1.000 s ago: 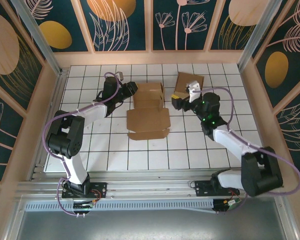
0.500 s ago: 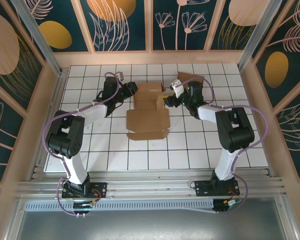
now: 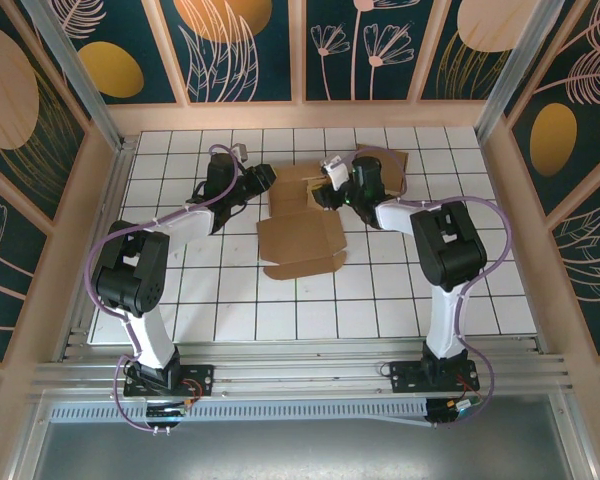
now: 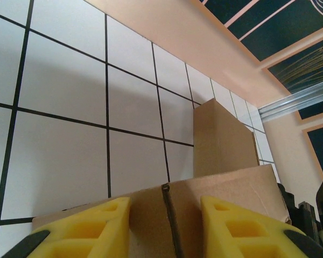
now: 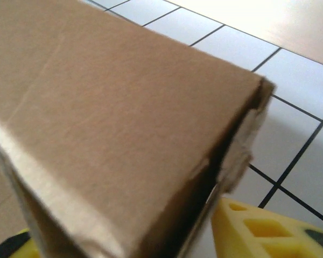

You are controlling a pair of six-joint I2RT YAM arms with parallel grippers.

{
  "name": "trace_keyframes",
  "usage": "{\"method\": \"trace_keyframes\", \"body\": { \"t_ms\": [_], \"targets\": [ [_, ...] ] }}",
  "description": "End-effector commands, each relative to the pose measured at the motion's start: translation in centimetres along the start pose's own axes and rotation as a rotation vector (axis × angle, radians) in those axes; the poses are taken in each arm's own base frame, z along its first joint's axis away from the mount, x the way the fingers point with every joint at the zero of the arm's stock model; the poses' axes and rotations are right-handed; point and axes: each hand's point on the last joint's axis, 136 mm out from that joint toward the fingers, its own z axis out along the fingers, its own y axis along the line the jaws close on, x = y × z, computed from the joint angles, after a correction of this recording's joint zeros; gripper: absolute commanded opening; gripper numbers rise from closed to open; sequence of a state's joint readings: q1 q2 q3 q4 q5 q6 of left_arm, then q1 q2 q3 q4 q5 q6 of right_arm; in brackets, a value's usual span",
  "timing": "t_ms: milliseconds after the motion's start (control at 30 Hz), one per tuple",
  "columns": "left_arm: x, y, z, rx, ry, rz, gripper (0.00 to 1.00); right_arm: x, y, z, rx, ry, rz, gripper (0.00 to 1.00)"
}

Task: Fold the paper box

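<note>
Left claw (image 4: 164,217) at 6 o'clock: two yellow fingers (image 4: 86,228) parted, bases cut by bottom edge. Brown cardboard panel of paper box (image 4: 226,185) spans gap between them and runs past both; dark crease down its middle. Taller flap upright behind panel, toward 3 o'clock. White surface (image 4: 59,91) with black grid lines covers 9 to 12 o'clock. Peach wall (image 4: 194,37) along far edge, dark teal panels at 1 o'clock, metal rail (image 4: 296,99) at 2 o'clock. Dark object (image 4: 312,215) at 4 o'clock, identity unclear.
</note>
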State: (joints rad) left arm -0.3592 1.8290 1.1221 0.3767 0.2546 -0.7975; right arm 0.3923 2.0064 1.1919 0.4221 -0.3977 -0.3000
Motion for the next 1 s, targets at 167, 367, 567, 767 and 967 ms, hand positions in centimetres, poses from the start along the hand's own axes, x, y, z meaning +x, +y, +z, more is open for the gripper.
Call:
{"method": "trace_keyframes", "body": {
  "t_ms": [167,367,567,767,967],
  "targets": [
    [3.1,0.6,0.3,0.003,0.092,-0.025,0.34,0.8,0.2,2.1,0.143,0.037,0.107,0.52],
    [3.1,0.3,-0.1,0.003,0.092,-0.022,0.34,2.1,-1.3,2.5,0.254,0.059,0.232,0.36],
    [3.1,0.0,-0.3,0.004,0.086,-0.024,0.34,2.9,-1.9,2.6,0.300,0.078,0.303,0.06],
    [3.4,-0.1,-0.2,0.006,0.091,-0.026,0.34,2.4,-0.6,1.9,0.284,0.061,0.310,0.44],
    [3.3,-0.2,-0.2,0.001,0.086,-0.028,0.34,2.5,-0.5,1.4,0.296,0.024,0.310,0.16]
  ]
}}
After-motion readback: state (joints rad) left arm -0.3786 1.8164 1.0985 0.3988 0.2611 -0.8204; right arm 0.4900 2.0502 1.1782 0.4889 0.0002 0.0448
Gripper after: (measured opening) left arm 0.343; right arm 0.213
